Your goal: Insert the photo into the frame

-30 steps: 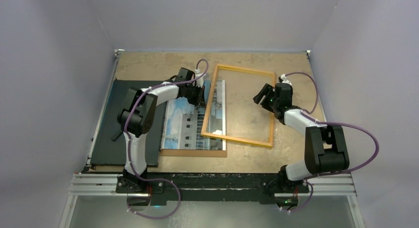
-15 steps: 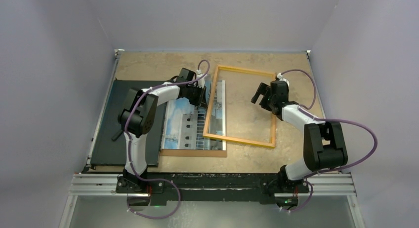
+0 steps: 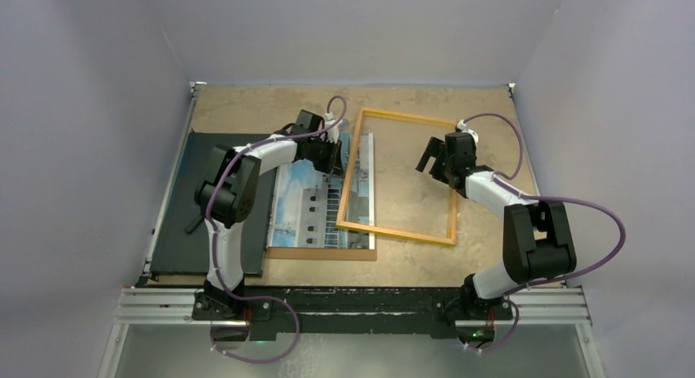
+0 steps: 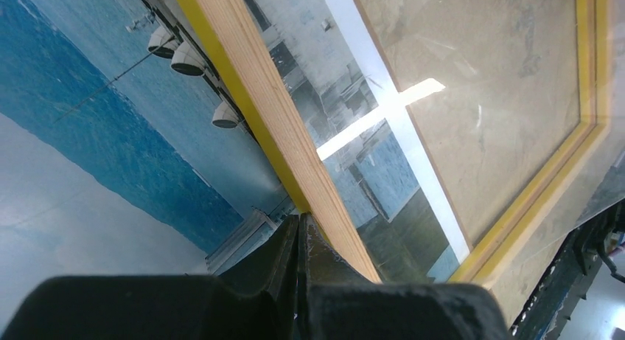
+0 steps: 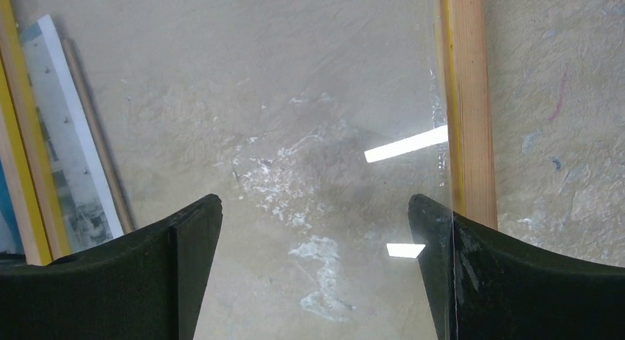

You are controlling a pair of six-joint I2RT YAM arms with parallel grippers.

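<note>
Item one, the frame (image 3: 397,232): it lies flat on the table (image 3: 262,107), skewed, with its left rail over the right part of the photo (image 3: 307,206). I see the print's white margin and some of the building through the pane. Item two, the photo: face up on the brown board (image 3: 320,253), just right of the black board (image 3: 176,214), most of it outside the frame. Item three, the left gripper (image 4: 298,229): fingers pressed together, tips low against the outer side of the frame's left rail. I cannot tell whether they pinch any edge or only touch it. Item four, the right gripper (image 5: 313,207): fingers spread wide and holding nothing, hovering over the right half of the pane, with the right rail just beside one finger. Step in hand, as I judge it: lining the frame up with the print. The frame covers only a strip and sits at an angle, so the fit is not yet made. What I think the next move calls for: a hold on the right rail, then sliding and squaring the frame leftward until its opening bounds the whole print, keeping the print from riding along under the rail.
</note>
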